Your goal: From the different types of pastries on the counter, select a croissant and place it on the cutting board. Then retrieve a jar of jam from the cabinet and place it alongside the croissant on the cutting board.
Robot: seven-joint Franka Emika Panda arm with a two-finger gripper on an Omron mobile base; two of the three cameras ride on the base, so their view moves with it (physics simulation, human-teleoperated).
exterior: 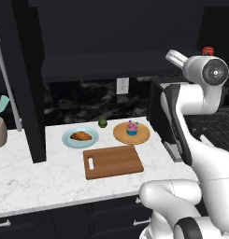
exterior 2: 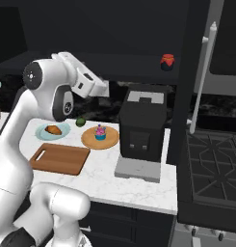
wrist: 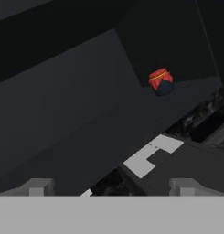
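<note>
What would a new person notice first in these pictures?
Probably the big white arm, raised high over the counter, its hand open and empty. Next, the small red jar of jam on the dark cabinet shelf above the black coffee machine. The croissant lies on a pale blue plate behind the bare cutting board.

From where I'm driving, the croissant (exterior: 81,136) sits on its pale blue plate at about 10 o'clock from the bare cutting board (exterior: 113,161), while the red jar of jam (exterior 2: 167,61) stands upright on the cabinet shelf (exterior 2: 138,60).
</note>
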